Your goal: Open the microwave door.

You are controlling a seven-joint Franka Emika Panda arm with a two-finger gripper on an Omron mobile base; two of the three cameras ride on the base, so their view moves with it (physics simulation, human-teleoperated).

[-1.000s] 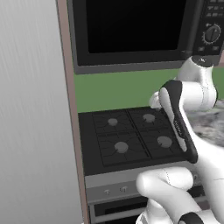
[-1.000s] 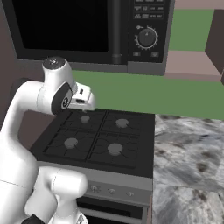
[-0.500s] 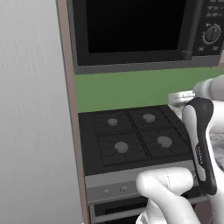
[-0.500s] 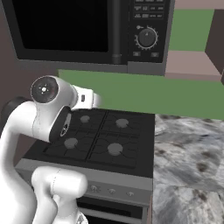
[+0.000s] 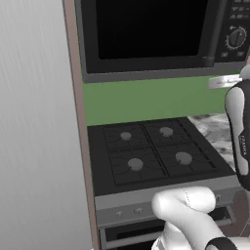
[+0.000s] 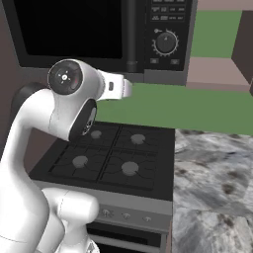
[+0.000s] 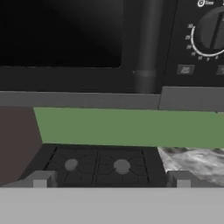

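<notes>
Microwave door (image 7: 65, 39) fills upper left of hand view, closed, its vertical handle (image 7: 146, 43) top center. Stove (image 7: 98, 166) below, lower center. Gripper (image 7: 111, 180) at bottom: fingertips (image 7: 41, 179) spread wide apart, holding nothing, touching nothing, well short of the handle.

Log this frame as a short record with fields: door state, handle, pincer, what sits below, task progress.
door state: microwave door shut, flush with the control panel
handle: vertical black bar at the door's right edge, untouched
pincer: pincer open, fingertips apart, below the handle, not touching it
below: stove with four burners, marble counter to its right
task progress: approaching the handle; no grasp on the handle
</notes>
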